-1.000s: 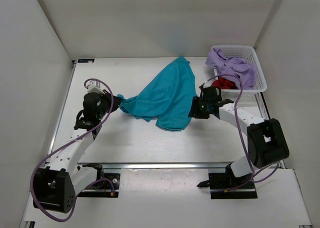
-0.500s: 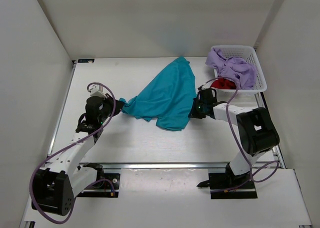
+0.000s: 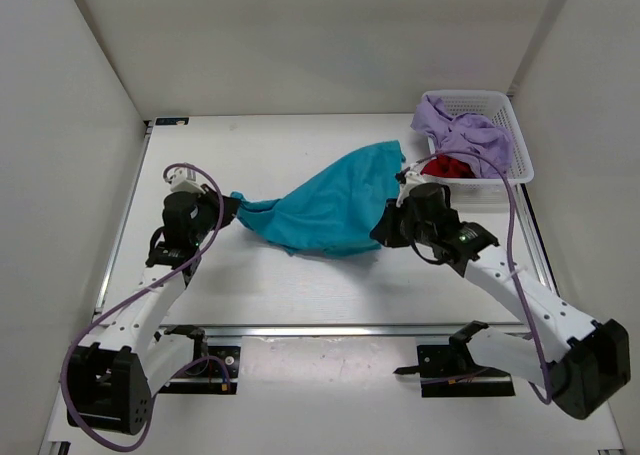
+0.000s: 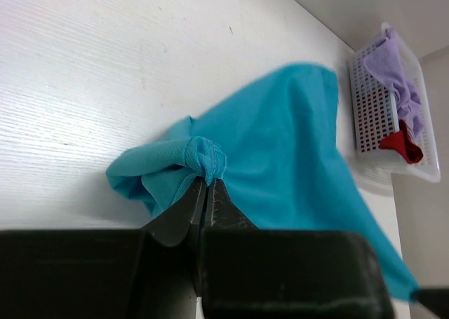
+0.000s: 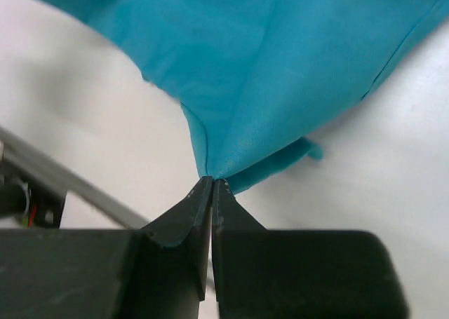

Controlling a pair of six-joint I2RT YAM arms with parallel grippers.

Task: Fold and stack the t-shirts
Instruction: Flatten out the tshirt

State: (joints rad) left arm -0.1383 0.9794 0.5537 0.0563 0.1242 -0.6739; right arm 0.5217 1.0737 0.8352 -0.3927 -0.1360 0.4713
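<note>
So, nearest me: both arm bases sit at the near rail of the tabletop (image 3: 300,285), with bare white surface between them and the cloth.
Left jaws: pressed together on a bunched corner of the teal t-shirt (image 4: 280,137); a knot of hem shows just past the tips in the left wrist view.
Right jaws: pressed together on the opposite lower edge of the same shirt, with cloth fanning out from the tips in the right wrist view.
Teal t-shirt: mid-tabletop, strung between my two pinches and sagging in the middle, its far corner reaching toward the basket (image 3: 522,160).
Handling: I judge it light, limp and a little stretchy, so it will droop and bunch rather than hold a shape. Hems and shoulder seams look like the best holds; a pinch mid-panel would only gather a wad.
Room: there is open tabletop left of the shirt and beyond it, and I would spread it there.
Edges: the right side is tighter, with the basket close to my right arm (image 3: 500,270); the side walls (image 3: 70,175) hem in both arms.
Far: the lavender t-shirt (image 3: 460,130) and red t-shirt (image 3: 447,167) are heaped in the basket at the far right corner, not yet folded.
</note>
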